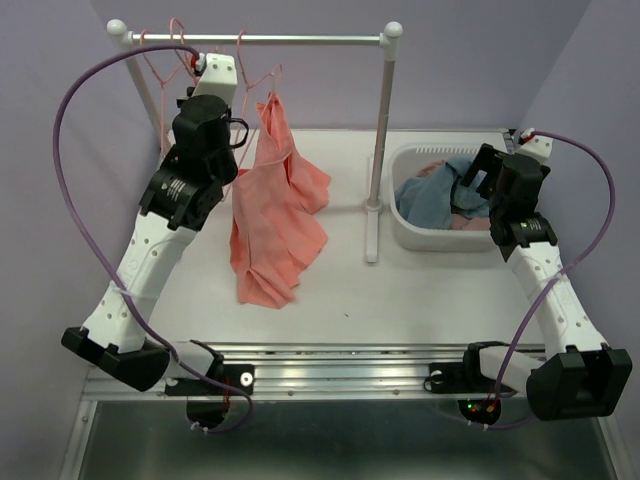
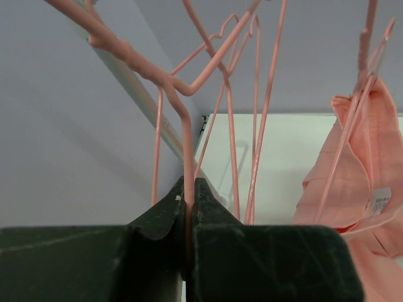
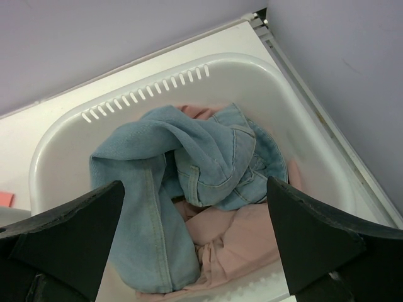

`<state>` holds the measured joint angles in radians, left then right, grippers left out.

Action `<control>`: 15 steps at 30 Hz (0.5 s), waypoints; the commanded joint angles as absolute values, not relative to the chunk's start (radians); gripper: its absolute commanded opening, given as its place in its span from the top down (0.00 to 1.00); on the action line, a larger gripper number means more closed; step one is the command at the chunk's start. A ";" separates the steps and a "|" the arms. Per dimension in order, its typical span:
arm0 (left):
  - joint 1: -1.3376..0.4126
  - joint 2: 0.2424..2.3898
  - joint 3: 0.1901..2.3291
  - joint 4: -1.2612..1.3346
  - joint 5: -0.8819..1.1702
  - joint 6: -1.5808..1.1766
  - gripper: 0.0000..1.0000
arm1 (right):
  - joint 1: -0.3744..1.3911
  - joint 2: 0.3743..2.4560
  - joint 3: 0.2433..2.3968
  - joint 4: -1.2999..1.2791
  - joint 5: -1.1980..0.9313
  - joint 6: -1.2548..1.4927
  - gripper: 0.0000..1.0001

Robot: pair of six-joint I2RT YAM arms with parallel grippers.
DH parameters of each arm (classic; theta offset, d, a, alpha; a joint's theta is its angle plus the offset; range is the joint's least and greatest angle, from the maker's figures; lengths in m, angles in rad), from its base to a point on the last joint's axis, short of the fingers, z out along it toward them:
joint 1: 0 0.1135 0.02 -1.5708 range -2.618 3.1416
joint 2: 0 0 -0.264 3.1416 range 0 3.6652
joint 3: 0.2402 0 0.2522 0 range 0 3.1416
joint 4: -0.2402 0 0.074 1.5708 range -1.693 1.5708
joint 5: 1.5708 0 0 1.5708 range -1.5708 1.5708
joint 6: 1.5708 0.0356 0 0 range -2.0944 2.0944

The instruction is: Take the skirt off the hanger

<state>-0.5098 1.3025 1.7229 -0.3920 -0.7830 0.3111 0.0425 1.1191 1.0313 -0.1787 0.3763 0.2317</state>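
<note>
The pink skirt (image 1: 272, 205) hangs from a thin pink hanger (image 1: 262, 80) on the rail, its lower part bunched on the table. In the left wrist view the skirt (image 2: 362, 170) is off to the right, apart from the jaws. My left gripper (image 1: 205, 62) is raised to the rail's left end. There the left gripper (image 2: 187, 189) is shut on a pink hanger wire (image 2: 179, 100) among several bare pink hangers. My right gripper (image 1: 472, 185) stands open over the basket, and nothing is between the right gripper (image 3: 195, 189) fingers.
A white basket (image 1: 410, 235) at the right holds blue denim (image 3: 189, 163) and pink cloth (image 3: 245, 242). The rack's rail (image 1: 310, 40) spans the back. Its right post (image 1: 380, 130) stands between skirt and basket. Purple walls close both sides.
</note>
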 commanded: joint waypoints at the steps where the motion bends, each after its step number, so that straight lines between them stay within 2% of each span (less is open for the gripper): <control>1: -0.494 1.350 1.837 -0.325 -0.727 0.356 1.00 | 0.049 1.103 1.022 -0.137 0.371 0.224 0.00; 15: -0.427 1.561 2.049 -0.348 -0.727 0.351 1.00 | 0.049 1.098 1.016 -0.133 0.373 0.221 0.00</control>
<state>-0.4515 1.5555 1.9881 -0.3893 -0.7174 0.3431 0.0425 1.1191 1.0309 -0.1776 0.3763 0.2317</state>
